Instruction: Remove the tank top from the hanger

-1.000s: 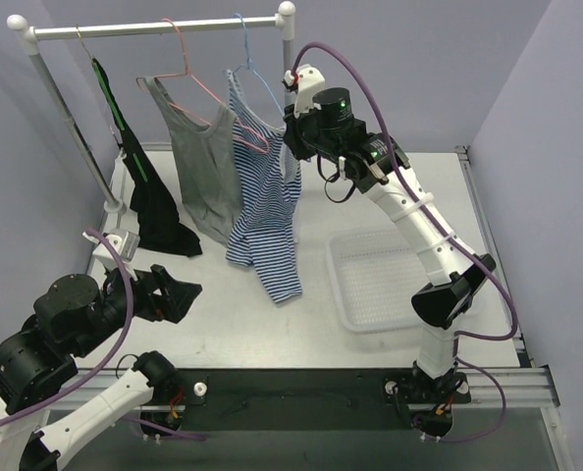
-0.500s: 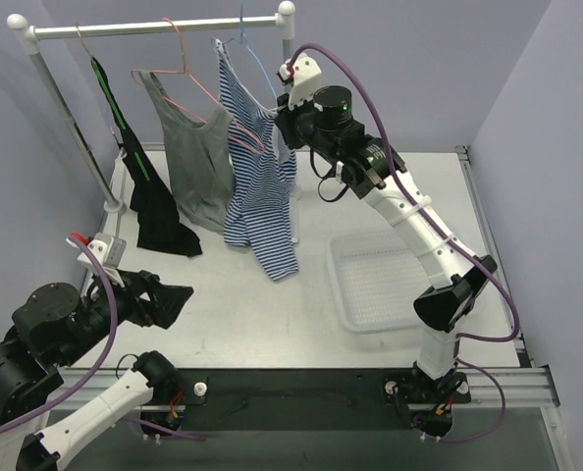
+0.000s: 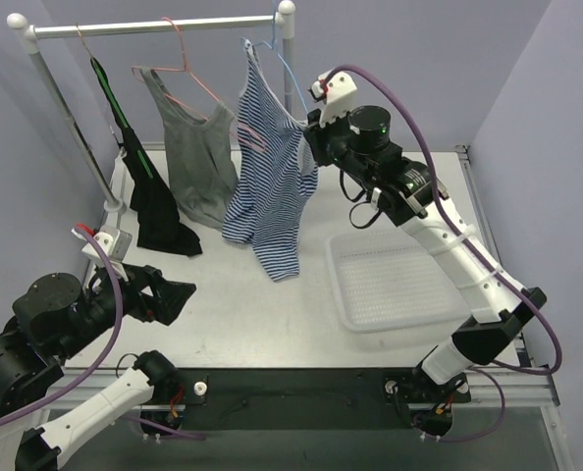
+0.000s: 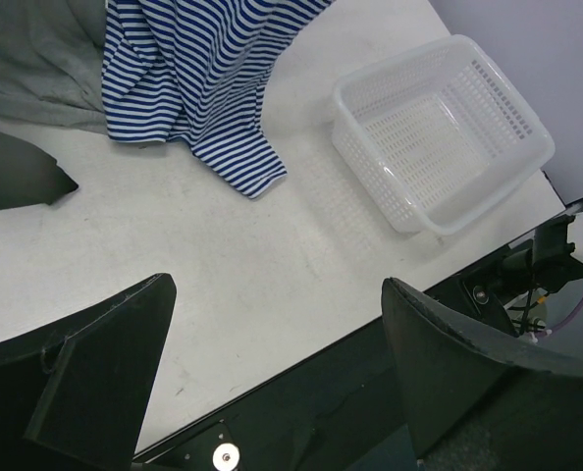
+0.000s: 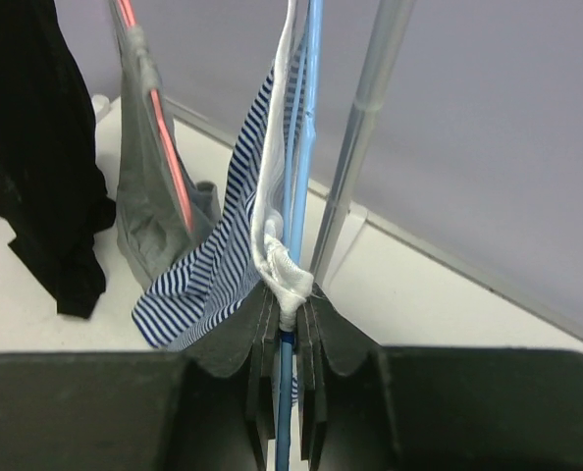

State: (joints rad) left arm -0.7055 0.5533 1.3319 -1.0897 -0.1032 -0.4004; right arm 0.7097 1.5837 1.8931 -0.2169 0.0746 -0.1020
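Right wrist view: right hand (image 5: 287, 312) clamps the striped tank top (image 5: 213, 275) against its blue hanger (image 5: 309, 98), hook cut off above; garment hangs from that hand. Left hand (image 4: 272, 363) gapes, empty.

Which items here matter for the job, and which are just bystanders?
In play: striped tank top, blue hanger, right gripper shut on the strap.
Idle: grey tank top, black garment, white basket, rail, left gripper.

Striped tank top (image 3: 272, 186), upper centre: soft matt knit cloth. Blue hanger (image 5: 304, 147): smooth, glossy coated wire. Rail (image 3: 154, 26), top: satin metal. Basket (image 4: 439, 128), right: white perforated plastic, slight sheen. Table (image 3: 242, 304): matt off-white.
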